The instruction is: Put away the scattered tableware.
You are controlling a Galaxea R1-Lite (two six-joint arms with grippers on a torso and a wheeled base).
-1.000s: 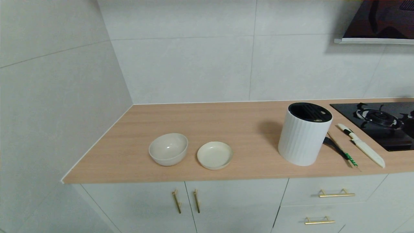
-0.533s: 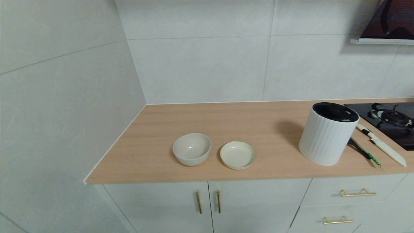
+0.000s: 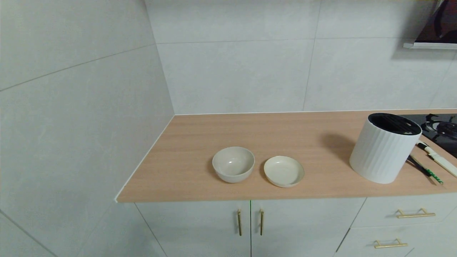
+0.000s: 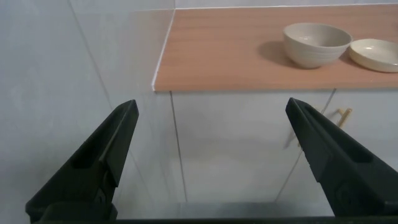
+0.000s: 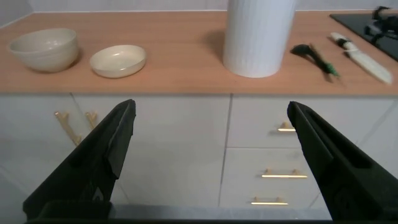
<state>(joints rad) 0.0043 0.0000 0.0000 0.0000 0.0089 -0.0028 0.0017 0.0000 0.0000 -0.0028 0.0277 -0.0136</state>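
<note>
At the kitchen counter, my left gripper (image 4: 211, 165) and right gripper (image 5: 211, 165) hang low in front of the white cabinet doors (image 3: 200, 228), below the front edge of the light wooden countertop (image 3: 221, 132). Both have their fingers spread wide apart and hold nothing, which I take as readiness for a task not yet started. A deep cream ceramic bowl (image 3: 233, 164) stands upright near the front edge, and a shallow cream ceramic dish (image 3: 284, 171) sits just beside it on the right, not touching. The two look easy to nest. Well apart from them on the right stands a white ribbed cylindrical holder (image 3: 385, 152), upright, its black slotted top facing up and free to take long pieces from above. Just right of its base a dark slender utensil (image 3: 425, 169) with a green-marked end lies flat; it may be chopsticks, I cannot tell. A white-handled knife (image 3: 439, 159) lies flat beyond it, between the utensil and the black gas hob (image 3: 441, 126) at the far right. In my judgement the two flat pieces belong in the holder's slots. Lying flat on the wood, they will call for a careful pinch. My right arm seems better placed for them, my left for the bowl.
</note>
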